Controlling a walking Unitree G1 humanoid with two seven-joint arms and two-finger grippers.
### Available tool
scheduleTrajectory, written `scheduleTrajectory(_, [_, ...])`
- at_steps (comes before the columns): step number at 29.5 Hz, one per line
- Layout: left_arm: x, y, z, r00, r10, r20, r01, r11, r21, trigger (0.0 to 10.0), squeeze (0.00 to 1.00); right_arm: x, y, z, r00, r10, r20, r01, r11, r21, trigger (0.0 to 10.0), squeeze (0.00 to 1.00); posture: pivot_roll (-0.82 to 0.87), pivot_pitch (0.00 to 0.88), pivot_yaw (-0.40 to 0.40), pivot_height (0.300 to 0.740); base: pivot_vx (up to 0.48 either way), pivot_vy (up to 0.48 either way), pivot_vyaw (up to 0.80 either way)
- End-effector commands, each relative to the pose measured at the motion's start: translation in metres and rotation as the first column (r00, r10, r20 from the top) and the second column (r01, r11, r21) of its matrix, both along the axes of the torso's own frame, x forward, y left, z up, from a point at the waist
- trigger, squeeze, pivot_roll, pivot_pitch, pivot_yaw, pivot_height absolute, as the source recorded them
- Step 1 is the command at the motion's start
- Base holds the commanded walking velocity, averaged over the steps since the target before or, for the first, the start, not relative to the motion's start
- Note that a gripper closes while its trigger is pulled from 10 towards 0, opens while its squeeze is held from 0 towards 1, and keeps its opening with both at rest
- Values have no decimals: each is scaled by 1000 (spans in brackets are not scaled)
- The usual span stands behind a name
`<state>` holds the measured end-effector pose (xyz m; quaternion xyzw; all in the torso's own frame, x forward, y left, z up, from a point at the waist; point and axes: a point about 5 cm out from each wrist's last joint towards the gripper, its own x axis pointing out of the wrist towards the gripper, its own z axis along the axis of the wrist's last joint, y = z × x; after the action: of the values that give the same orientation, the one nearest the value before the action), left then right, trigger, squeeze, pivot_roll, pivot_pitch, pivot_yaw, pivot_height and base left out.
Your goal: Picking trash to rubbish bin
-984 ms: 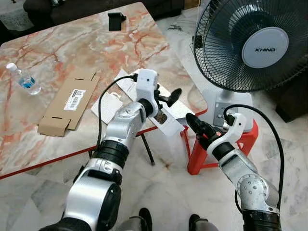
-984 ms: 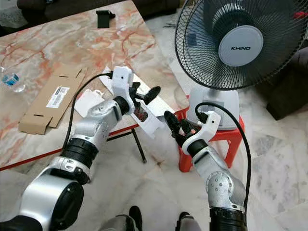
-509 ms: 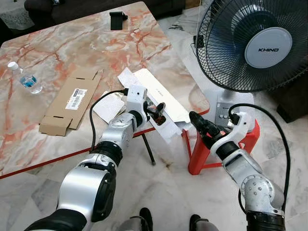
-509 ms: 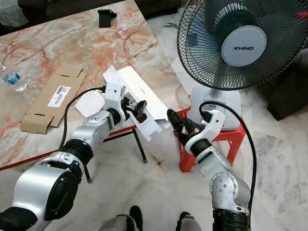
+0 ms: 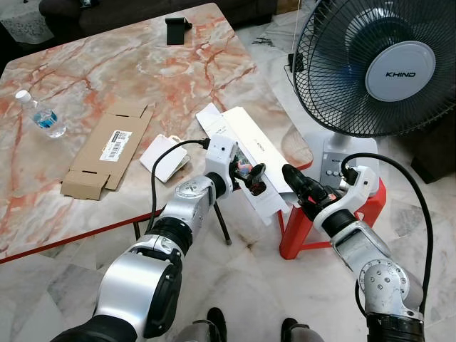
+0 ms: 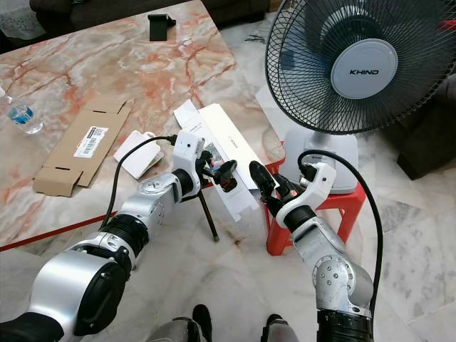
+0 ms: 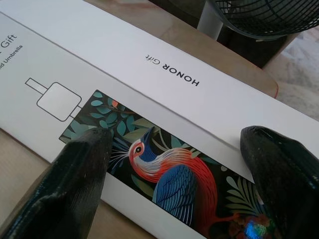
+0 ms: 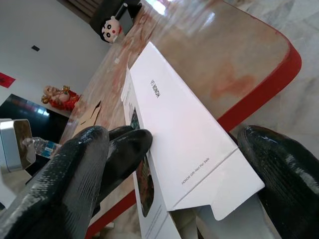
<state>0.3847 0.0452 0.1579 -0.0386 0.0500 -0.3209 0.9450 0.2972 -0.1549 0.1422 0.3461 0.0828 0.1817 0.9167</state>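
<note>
A long white gift box (image 5: 246, 139) with a bird picture on its side lies on the near right corner of the marble table (image 5: 107, 78), one end jutting past the edge. My left gripper (image 5: 249, 178) is open over the picture side of the box (image 7: 164, 84), a finger on either side of the bird. My right gripper (image 5: 299, 187) is open just off the table corner. The overhanging end of the box (image 8: 184, 144) lies between its spread fingers (image 8: 75, 184), close to a left finger.
A large standing fan (image 5: 388, 64) rests on a red stool (image 5: 299, 228) right beside the table corner. On the table lie a flattened cardboard carton (image 5: 107, 146), a water bottle (image 5: 43, 117), a white paper packet (image 5: 165, 155) and a black object (image 5: 177, 28) at the far edge.
My left gripper has come down from above the table corner onto the box and pushed it toward my right gripper. The right arm has barely moved.
</note>
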Motion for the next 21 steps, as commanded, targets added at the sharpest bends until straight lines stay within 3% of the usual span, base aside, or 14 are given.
scheduleTrajectory(1, [2, 8, 1, 1000, 18, 0, -18, 1000, 2, 10000, 0, -2, 8, -6, 999, 48, -26, -48, 999, -7, 10000, 0, -164, 218, 132, 740, 0, 0, 0])
scheduleTrajectory(4, [4, 12, 5, 999, 30, 11, -30, 1000, 0, 10000, 0, -2, 6, -12, 998, 47, -48, -49, 998, -36, 10000, 0, -164, 218, 132, 740, 0, 0, 0])
scheduleTrajectory(8, [11, 24, 19, 997, 66, 44, -66, 998, -12, 10000, 0, -11, 13, -21, 977, 205, -64, -211, 970, -116, 10000, 0, -156, 220, 125, 740, 0, 0, 0])
scheduleTrajectory(15, [12, 29, 23, 996, 80, 48, -79, 996, -35, 10000, 0, -4, 13, -19, 979, 196, -57, -201, 974, -106, 10000, 0, -153, 216, 117, 740, 0, 0, 0])
scheduleTrajectory(21, [10, 24, 21, 998, 56, 36, -54, 997, -52, 10000, 0, 1, 18, -21, 979, 198, -54, -202, 975, -95, 10000, 0, -150, 215, 114, 740, 0, 0, 0])
